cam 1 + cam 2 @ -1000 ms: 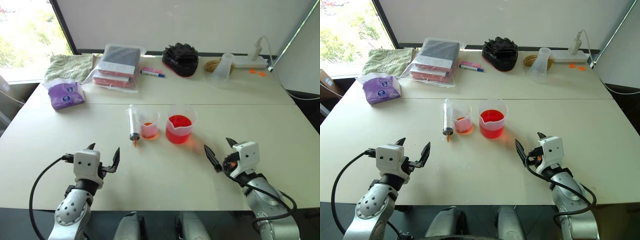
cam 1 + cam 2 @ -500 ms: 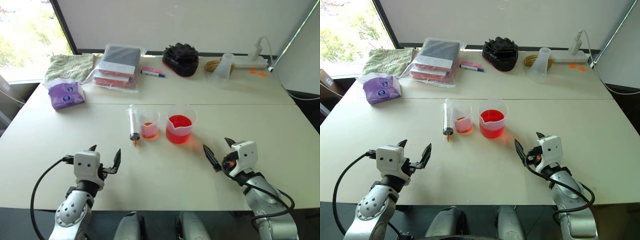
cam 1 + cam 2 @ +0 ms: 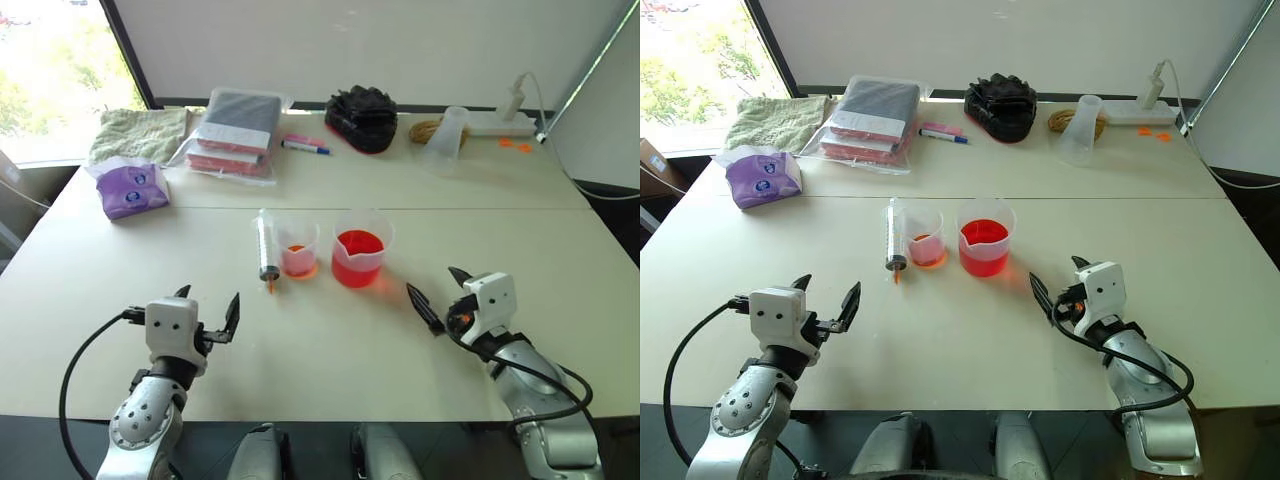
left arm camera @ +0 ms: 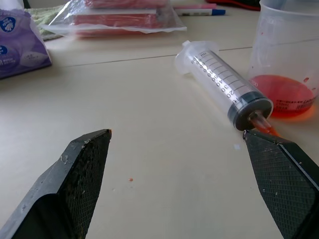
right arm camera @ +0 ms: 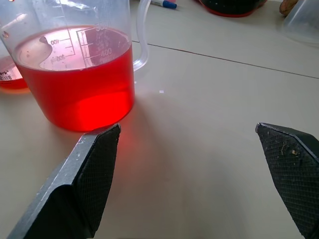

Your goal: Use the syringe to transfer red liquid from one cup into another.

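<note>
Lying flat on the pale worktop, the syringe points its orange tip toward the robot, its barrel just beside the small clear cup, on that cup's left. A shallow layer of red liquid sits in the bottom of this cup. Just to its right stands the wider spouted beaker, holding much more red liquid, up to about half its height.

Nearer the robot, the left gripper hovers over the worktop short of the syringe, fingers spread wide with nothing between them. The right gripper sits to the right of the beaker and a little nearer, likewise spread wide and empty; from its wrist, one finger appears close against the beaker's base.

Along the far edge lie a purple packet, a green towel, bagged books, a pink and blue marker, a black bundle and a frosted cup.
</note>
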Action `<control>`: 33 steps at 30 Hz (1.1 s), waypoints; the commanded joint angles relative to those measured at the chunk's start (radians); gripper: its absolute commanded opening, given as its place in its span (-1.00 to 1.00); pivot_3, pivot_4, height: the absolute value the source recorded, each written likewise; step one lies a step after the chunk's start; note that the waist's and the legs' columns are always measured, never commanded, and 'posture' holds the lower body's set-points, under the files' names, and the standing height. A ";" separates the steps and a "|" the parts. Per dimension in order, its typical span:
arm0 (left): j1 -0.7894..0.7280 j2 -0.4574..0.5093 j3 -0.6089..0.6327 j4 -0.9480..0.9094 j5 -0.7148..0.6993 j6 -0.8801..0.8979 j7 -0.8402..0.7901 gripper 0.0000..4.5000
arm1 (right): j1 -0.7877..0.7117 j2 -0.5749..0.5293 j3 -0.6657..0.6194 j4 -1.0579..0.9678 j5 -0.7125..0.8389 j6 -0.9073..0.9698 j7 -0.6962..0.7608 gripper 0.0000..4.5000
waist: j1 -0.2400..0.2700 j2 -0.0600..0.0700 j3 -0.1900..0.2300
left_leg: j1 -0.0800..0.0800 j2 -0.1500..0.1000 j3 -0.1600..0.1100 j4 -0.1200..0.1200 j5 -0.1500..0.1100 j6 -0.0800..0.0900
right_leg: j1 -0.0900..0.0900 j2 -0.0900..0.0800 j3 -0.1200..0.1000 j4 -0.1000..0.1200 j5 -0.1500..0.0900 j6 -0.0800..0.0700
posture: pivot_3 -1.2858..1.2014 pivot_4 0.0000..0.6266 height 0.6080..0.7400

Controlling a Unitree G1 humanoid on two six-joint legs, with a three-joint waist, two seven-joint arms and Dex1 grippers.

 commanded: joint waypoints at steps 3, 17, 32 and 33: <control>-0.008 0.007 0.021 -0.030 -0.013 -0.001 -0.004 0.98 | 0.016 -0.009 -0.017 -0.043 0.024 0.002 0.006 1.00 | 0.000 0.000 0.000 | 0.000 0.000 0.000 0.000 0.000 0.000 | 0.000 0.000 0.000 0.000 0.000 0.000 | 0.03 -0.52 1.00; -0.087 0.246 0.141 0.005 -0.362 0.243 -0.317 0.98 | -0.059 -0.236 -0.032 0.098 0.169 0.117 0.304 1.00 | -0.001 0.000 0.000 | 0.000 0.000 0.000 0.000 0.000 0.000 | 0.000 0.000 0.000 0.000 0.000 0.000 | 0.03 -0.52 1.00; -0.638 0.825 0.259 0.536 -0.763 0.703 -0.759 0.98 | -0.378 -0.692 -0.056 0.256 0.369 0.413 0.737 1.00 | 0.000 0.001 0.004 | 0.000 -0.001 0.000 0.000 0.000 0.001 | -0.001 0.003 -0.001 -0.001 0.001 0.003 | 0.03 -0.52 1.00; -0.680 0.824 0.244 0.557 -0.760 0.708 -0.771 0.98 | -0.401 -0.705 -0.049 0.244 0.372 0.427 0.743 1.00 | 0.000 0.001 0.004 | -0.001 -0.001 0.000 0.000 0.000 0.001 | -0.001 0.002 -0.001 -0.001 0.001 0.003 | 0.03 -0.52 1.00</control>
